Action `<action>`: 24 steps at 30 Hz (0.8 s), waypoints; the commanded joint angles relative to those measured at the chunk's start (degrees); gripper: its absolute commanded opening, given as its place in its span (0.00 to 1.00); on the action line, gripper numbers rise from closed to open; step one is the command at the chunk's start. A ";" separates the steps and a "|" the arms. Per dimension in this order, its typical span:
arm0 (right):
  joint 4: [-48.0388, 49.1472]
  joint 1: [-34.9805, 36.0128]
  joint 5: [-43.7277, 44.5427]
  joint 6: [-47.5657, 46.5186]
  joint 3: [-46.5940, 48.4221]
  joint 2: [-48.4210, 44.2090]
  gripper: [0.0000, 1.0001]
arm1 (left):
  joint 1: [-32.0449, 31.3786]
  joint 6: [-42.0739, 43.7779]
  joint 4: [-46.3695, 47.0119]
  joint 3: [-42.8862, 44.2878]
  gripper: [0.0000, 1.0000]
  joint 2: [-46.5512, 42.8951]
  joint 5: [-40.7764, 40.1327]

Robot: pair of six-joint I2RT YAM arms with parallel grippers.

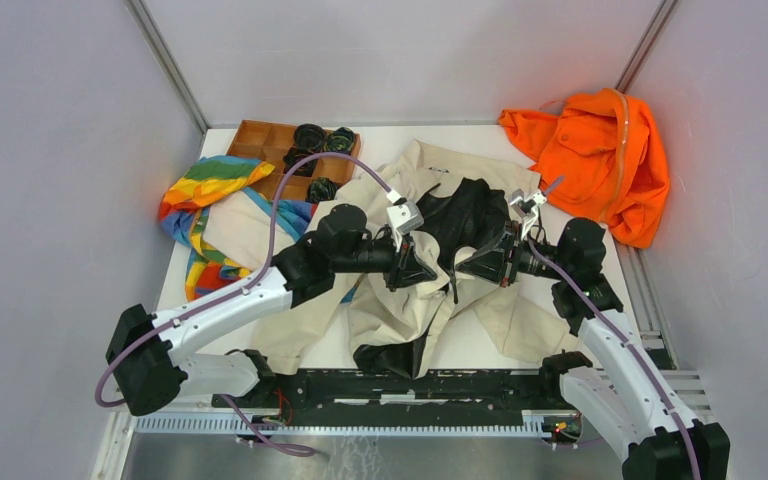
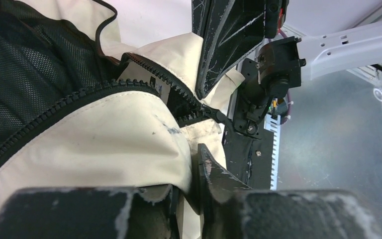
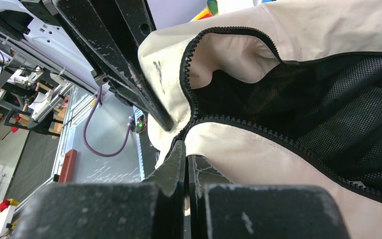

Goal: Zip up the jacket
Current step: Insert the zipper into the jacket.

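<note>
Left gripper [image 2: 189,184]: clamped on beige cloth of the jacket [image 1: 385,310], beside the zipper [image 2: 64,107].
Right gripper [image 3: 185,158]: 2 fingers pinched tight on the zipper slider's pull.
Jacket: mid-table, front open, black lining showing.
Far: orange garment [image 1: 600,160], rainbow cloth [image 1: 205,185].

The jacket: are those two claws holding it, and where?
Yes. The left gripper pinches a front edge of the jacket, beside its zipper teeth; the right gripper holds the slider's pull.

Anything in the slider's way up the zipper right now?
No foreign object shows. The slider sits low by the right tool; above it the tooth rows gape over the black mesh lining of the rumpled jacket.
</note>
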 commanded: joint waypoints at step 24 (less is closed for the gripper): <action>5.14 -0.34 1.49 1.98 -2.02 -1.68 0.00 | -0.13 -16.55 7.28 -1.52 0.48 3.01 -0.54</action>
